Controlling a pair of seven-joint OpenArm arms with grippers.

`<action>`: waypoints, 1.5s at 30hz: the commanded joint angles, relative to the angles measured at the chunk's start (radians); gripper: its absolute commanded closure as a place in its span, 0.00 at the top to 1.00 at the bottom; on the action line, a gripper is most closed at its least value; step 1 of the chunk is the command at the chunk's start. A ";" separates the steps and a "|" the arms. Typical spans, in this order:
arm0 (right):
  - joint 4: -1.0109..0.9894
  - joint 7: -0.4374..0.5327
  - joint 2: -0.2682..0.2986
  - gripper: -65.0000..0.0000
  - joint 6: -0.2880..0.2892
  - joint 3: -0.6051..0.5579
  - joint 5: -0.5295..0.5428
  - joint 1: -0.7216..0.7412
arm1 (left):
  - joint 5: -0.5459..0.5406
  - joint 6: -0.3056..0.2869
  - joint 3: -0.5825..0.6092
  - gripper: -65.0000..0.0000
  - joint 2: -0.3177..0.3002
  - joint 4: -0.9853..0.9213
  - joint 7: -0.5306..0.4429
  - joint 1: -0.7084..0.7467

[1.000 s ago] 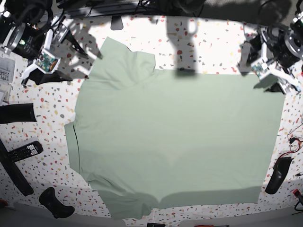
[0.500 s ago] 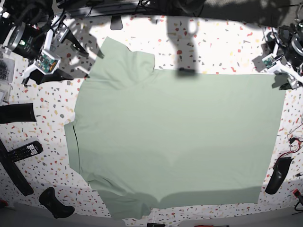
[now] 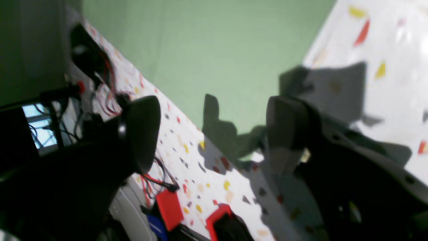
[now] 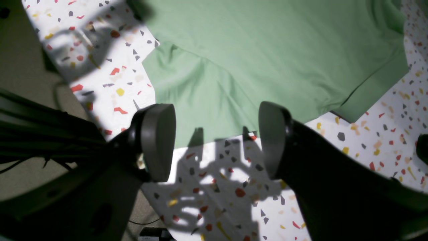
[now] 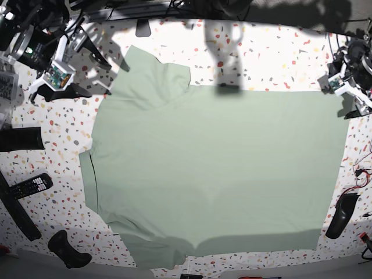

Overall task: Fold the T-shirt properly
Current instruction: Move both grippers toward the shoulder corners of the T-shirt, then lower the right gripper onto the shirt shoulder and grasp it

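The pale sage-green T-shirt [image 5: 215, 168] lies spread flat over most of the speckled table, one sleeve [image 5: 154, 72] sticking out near my right gripper. My left gripper [image 5: 350, 93] hovers at the far right, just off the shirt's corner. In the left wrist view, the left gripper [image 3: 214, 134] is open with nothing between its pads, and the T-shirt [image 3: 217, 50] lies beyond it. My right gripper [image 5: 53, 81] hangs at the far left, clear of the cloth. It [image 4: 215, 140] is open and empty, above bare table just short of the T-shirt's sleeve [image 4: 187, 83].
A remote control [image 5: 32, 185] and dark objects [image 5: 20, 139] [image 5: 70, 250] lie along the left edge. A black object [image 5: 340, 215] and loose wires [image 5: 361, 174] sit at the right edge. Red parts [image 3: 169, 209] and cables crowd that side.
The left arm has moved down and toward the right edge, to just off the shirt's corner. The right arm has hardly moved. The shirt has not moved.
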 commanded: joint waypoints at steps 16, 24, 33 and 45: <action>0.014 0.020 0.013 0.59 -0.002 0.009 0.014 0.000 | 0.026 0.008 0.042 0.68 0.088 -0.113 -0.068 -0.069; 0.014 0.020 0.013 0.59 -0.002 0.009 0.014 0.000 | 0.093 0.008 0.042 0.40 0.083 -0.238 -0.064 -0.060; 0.014 0.019 0.014 0.59 -0.002 0.003 -0.156 0.000 | 0.093 0.009 0.042 0.00 0.080 -0.238 -0.121 -0.050; 0.014 0.021 0.013 0.59 -0.077 -0.394 -0.713 0.014 | 0.093 0.009 0.042 0.00 0.080 -0.238 -0.121 -0.050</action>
